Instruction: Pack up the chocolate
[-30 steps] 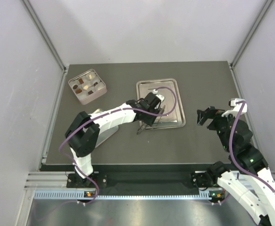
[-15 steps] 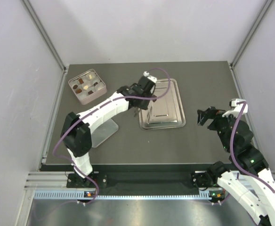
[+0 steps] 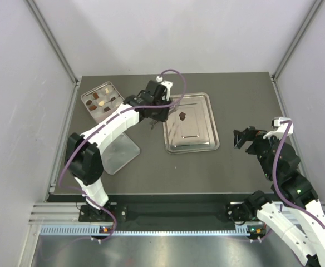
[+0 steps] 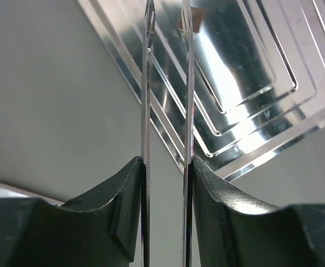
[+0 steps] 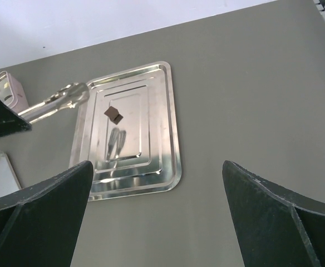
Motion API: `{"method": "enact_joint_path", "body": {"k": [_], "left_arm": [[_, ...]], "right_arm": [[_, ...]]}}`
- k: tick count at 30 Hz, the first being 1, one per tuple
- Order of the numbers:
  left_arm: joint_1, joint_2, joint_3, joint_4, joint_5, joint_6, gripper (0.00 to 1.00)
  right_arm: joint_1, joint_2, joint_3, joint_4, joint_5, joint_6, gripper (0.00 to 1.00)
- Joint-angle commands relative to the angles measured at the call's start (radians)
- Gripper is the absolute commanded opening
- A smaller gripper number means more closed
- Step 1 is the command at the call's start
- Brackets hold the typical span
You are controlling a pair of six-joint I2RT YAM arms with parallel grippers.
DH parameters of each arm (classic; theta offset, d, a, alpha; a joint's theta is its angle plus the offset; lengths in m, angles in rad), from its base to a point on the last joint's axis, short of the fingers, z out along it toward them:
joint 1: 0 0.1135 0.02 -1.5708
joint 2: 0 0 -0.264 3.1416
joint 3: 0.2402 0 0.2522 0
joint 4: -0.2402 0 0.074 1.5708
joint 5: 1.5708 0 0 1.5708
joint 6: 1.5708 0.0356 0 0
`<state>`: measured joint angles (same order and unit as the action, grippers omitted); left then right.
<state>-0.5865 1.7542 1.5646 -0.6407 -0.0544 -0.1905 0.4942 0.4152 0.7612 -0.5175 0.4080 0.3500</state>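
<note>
One dark brown chocolate (image 3: 182,115) lies on the steel tray (image 3: 206,142); it also shows in the right wrist view (image 5: 113,115). Several more chocolates sit in the pink tin (image 3: 103,101) at the far left. My left gripper (image 3: 154,108) is shut on metal tongs (image 4: 147,83), whose blades stand slightly apart with nothing between them. The tong tips (image 5: 76,95) hang by the tray's far left corner. My right gripper (image 3: 239,138) is open and empty, right of the tray (image 5: 172,139).
The tin's silvery lid (image 3: 121,153) lies flat on the dark mat, near-left of the tray. Grey walls with metal posts close in the mat on the left, right and back.
My left arm has swung from over the tray's near part to its far left corner, toward the tin. A dark chocolate now shows on the tray. The right arm has not moved.
</note>
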Motion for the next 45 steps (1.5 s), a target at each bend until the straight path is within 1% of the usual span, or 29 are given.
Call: {"method": "enact_joint_path", "body": {"k": [1,2,3,9,14,21,22,29,39,42,45], "left_arm": [[-0.007,-0.038,-0.018,0.079,0.050,0.037,0.44],[-0.009,-0.035,-0.020,0.087,0.082,0.042,0.44],[-0.010,-0.027,-0.023,0.088,0.085,0.046,0.45],[-0.036,0.011,-0.020,0.101,0.064,0.068,0.46],[-0.039,0.036,-0.017,0.124,0.065,0.074,0.50],[-0.052,0.091,-0.001,0.127,0.064,0.089,0.49],[-0.052,0.097,0.000,0.133,0.030,0.092,0.50],[-0.053,0.156,-0.009,0.162,0.005,0.109,0.49],[-0.056,0.176,-0.012,0.168,0.002,0.108,0.47],[-0.056,0.168,-0.006,0.138,-0.012,0.106,0.45],[-0.056,0.148,-0.002,0.101,-0.045,0.102,0.40]], "right_arm": [[0.000,0.000,0.032,0.024,0.025,-0.011,1.00],[-0.002,-0.001,0.032,0.025,0.026,-0.013,1.00],[0.000,-0.001,0.032,0.025,0.028,-0.013,1.00],[0.000,-0.003,0.026,0.027,0.029,-0.008,1.00],[-0.002,-0.004,0.027,0.027,0.031,-0.009,1.00],[-0.003,-0.004,0.020,0.025,0.037,-0.011,1.00],[-0.002,-0.004,0.020,0.027,0.038,-0.014,1.00],[-0.002,-0.001,0.016,0.030,0.045,-0.019,1.00],[-0.002,0.007,0.012,0.036,0.057,-0.028,1.00],[0.000,0.010,0.009,0.037,0.055,-0.028,1.00],[0.000,0.010,0.009,0.039,0.057,-0.028,1.00]]}}
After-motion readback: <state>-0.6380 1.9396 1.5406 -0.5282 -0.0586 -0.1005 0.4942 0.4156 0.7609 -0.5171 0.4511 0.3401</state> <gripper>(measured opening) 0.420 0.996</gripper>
